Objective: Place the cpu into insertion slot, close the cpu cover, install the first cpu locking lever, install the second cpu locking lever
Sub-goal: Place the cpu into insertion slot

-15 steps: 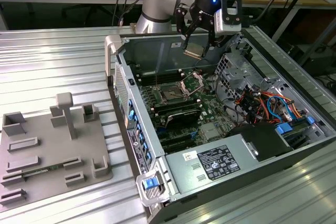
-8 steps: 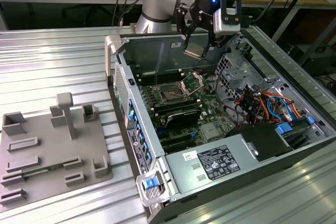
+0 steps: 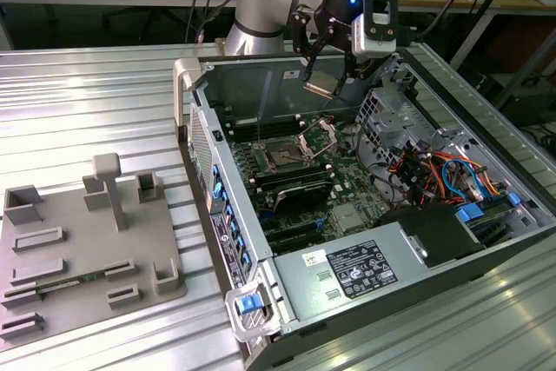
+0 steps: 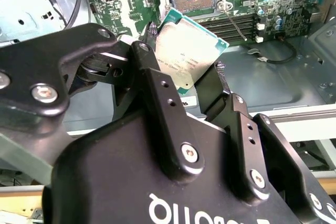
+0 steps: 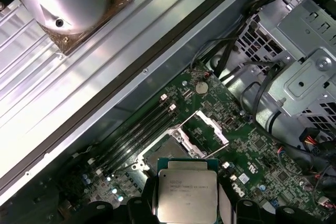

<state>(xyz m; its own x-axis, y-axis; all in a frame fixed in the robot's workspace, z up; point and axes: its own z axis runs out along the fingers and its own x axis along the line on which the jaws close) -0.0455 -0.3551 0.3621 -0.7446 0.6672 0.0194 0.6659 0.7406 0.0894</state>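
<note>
Silver-grey square cpu (image 4: 187, 51) is clamped between the pincer's (image 4: 182, 60) fingers. Below the pincer, the dark square insertion slot (image 3: 282, 156) lies bare, its shiny silver cpu cover (image 3: 318, 137) raised.

**Bright overhead light, glaring metal, a dimmer case interior**

The exterior view is evenly and brightly lit from above. The ribbed metal table (image 3: 87, 102) shines pale, and broad glare washes out its ridges near the lower corner on the exterior view's right. Inside the computer case (image 3: 261, 84) the light is dimmer, and the green circuit board (image 3: 347, 188) lies in soft shade. In both wrist views the cpu (image 4: 186, 51) (image 5: 186, 195) carries a mild, flat sheen on its metal top. In the second wrist view the black gripper (image 4: 181, 61), close to the lens, looks dark and slightly soft, with small highlights on its screws. In the first wrist view bright streaks run along the table ribs.
</note>
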